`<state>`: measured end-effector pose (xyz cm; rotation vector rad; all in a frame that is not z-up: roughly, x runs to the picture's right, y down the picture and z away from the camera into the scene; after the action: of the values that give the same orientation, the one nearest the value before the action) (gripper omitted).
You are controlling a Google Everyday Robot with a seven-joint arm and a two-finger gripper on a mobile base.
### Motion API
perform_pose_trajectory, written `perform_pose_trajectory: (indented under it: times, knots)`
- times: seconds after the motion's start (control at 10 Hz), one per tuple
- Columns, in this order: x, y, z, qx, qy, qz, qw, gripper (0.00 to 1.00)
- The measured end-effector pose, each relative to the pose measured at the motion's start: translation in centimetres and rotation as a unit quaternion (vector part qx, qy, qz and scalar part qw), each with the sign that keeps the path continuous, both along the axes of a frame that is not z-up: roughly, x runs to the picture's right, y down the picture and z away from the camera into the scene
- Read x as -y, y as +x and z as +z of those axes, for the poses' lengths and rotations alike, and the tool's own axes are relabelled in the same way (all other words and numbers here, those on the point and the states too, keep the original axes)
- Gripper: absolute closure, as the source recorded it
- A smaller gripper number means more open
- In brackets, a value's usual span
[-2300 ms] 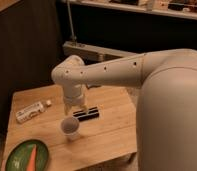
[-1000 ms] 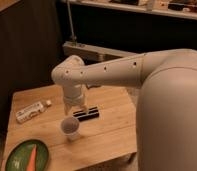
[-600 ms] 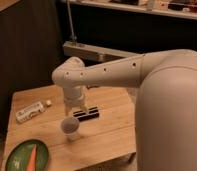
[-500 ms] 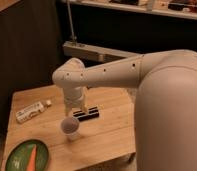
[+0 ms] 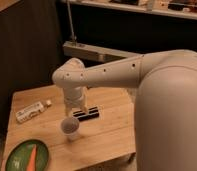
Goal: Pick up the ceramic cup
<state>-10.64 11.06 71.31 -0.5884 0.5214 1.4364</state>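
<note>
The ceramic cup is small, white and round-rimmed. It stands upright on the wooden table, near the middle. My gripper hangs from the white arm, right above the cup and slightly behind it, close to its rim. The arm's wrist hides the gripper's upper part.
A black striped bar lies just right of the gripper. A white rectangular carton and a small white piece lie at the left. A green plate with a carrot sits at the front left corner. A dark wall stands behind.
The arm has shifted very slightly over the cup. The cup and the other things have not moved.
</note>
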Motion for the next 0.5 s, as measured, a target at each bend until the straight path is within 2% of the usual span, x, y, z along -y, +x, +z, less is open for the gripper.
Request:
perform_pose_trajectory:
  times: [0.3, 0.4, 0.5]
  knots:
    - [0.0, 0.0, -0.1, -0.007, 0.004, 0.002, 1.0000, 0.35]
    - [0.2, 0.3, -1.1, -0.029, 0.023, -0.001, 0.9993, 0.35]
    - [0.5, 0.6, -1.9, -0.037, 0.034, 0.001, 0.9987, 0.35]
